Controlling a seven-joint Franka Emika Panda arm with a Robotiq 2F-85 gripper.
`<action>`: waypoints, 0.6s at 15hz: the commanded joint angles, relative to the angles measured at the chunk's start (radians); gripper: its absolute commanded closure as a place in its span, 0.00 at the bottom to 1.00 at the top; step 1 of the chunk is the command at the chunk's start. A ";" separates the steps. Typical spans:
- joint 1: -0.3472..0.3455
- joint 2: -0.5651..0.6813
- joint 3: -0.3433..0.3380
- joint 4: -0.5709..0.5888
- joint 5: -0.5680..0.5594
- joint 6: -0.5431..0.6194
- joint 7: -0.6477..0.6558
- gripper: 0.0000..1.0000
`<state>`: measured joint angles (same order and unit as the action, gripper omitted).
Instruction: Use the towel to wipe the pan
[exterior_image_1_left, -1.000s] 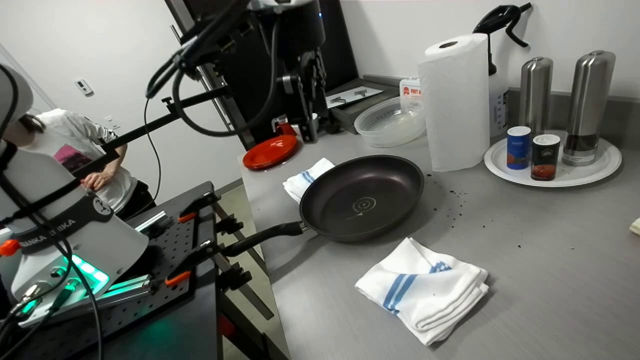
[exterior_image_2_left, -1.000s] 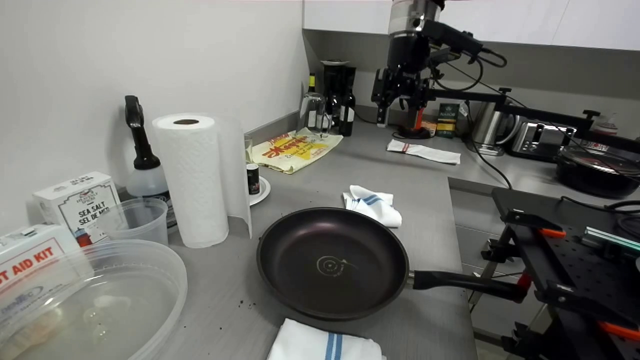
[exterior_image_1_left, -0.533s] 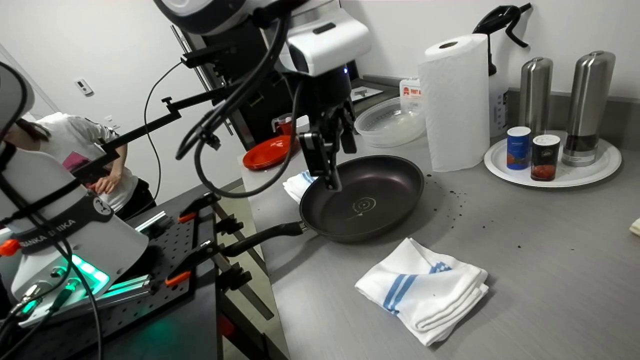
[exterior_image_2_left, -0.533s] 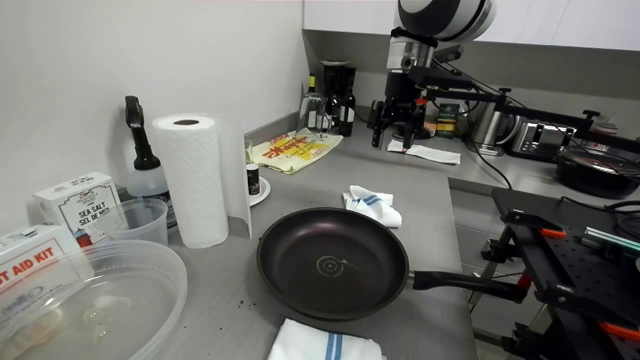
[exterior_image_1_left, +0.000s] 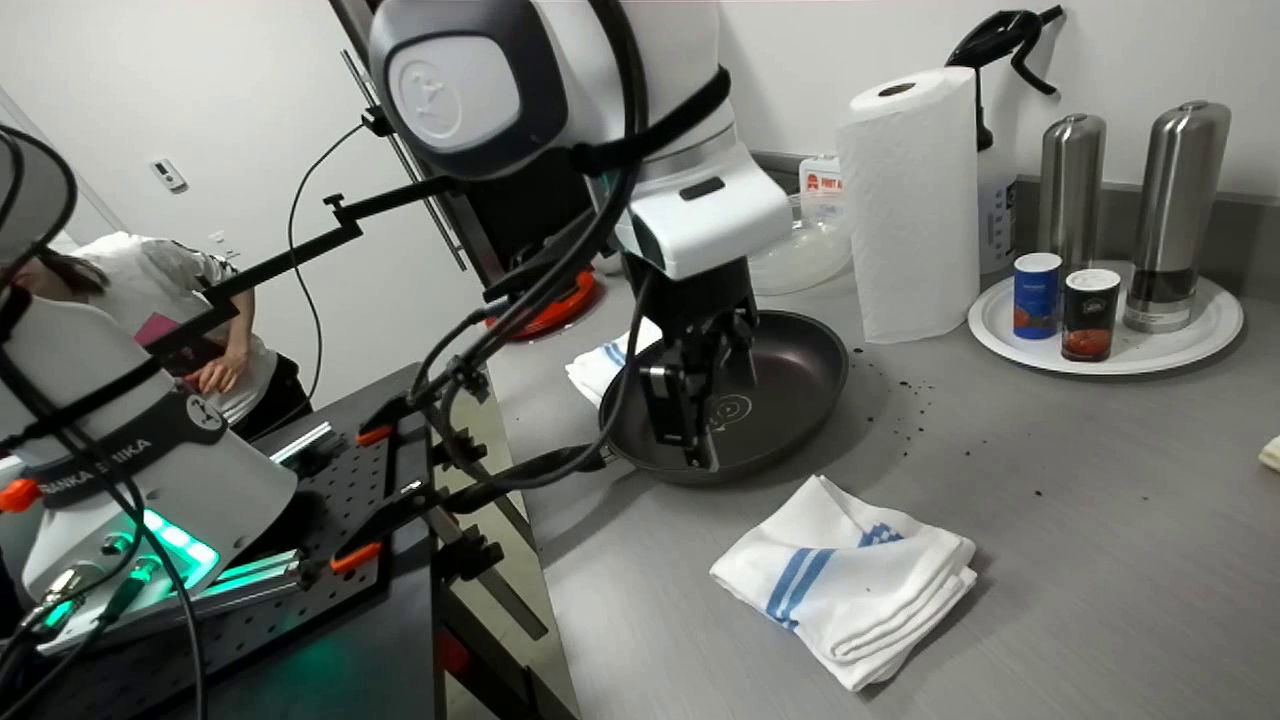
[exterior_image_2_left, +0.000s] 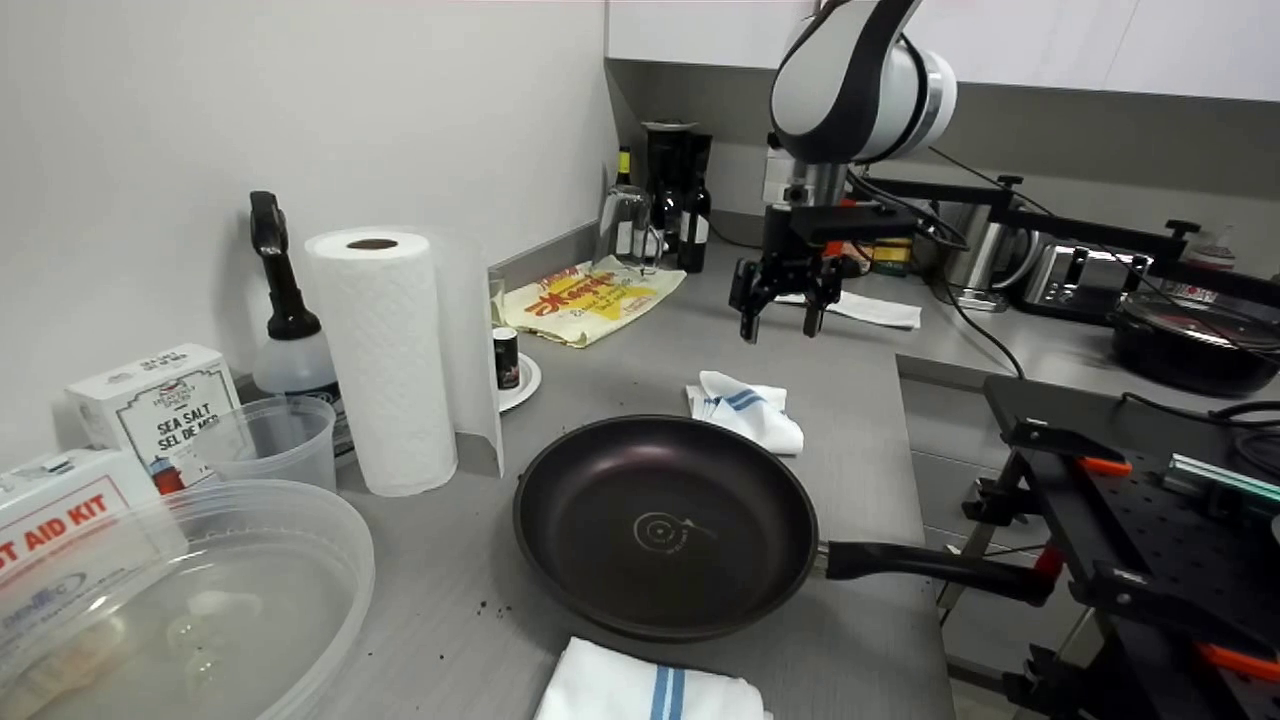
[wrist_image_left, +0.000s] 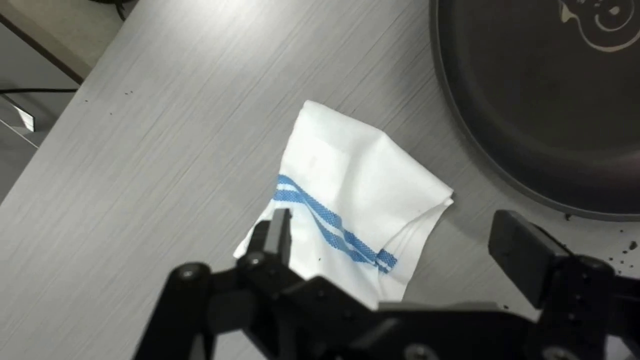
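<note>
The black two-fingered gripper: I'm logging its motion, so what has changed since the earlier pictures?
The gripper has come lower, toward the folded, blue-striped white cloth towel in the wrist view. Its jaws stand open; nothing was grasped or released. That towel and the round black frying pan stayed put.

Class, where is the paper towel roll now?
In an exterior view, the paper towel roll stands right of the pan, just left of the white plate.
</note>
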<state>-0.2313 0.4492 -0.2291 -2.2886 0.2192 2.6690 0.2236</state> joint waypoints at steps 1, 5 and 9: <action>0.020 0.115 -0.018 0.081 -0.019 0.023 0.058 0.00; 0.019 0.212 -0.024 0.160 -0.015 0.012 0.086 0.00; 0.008 0.313 -0.025 0.245 -0.001 -0.005 0.115 0.00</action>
<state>-0.2282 0.6757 -0.2438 -2.1257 0.2154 2.6761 0.3013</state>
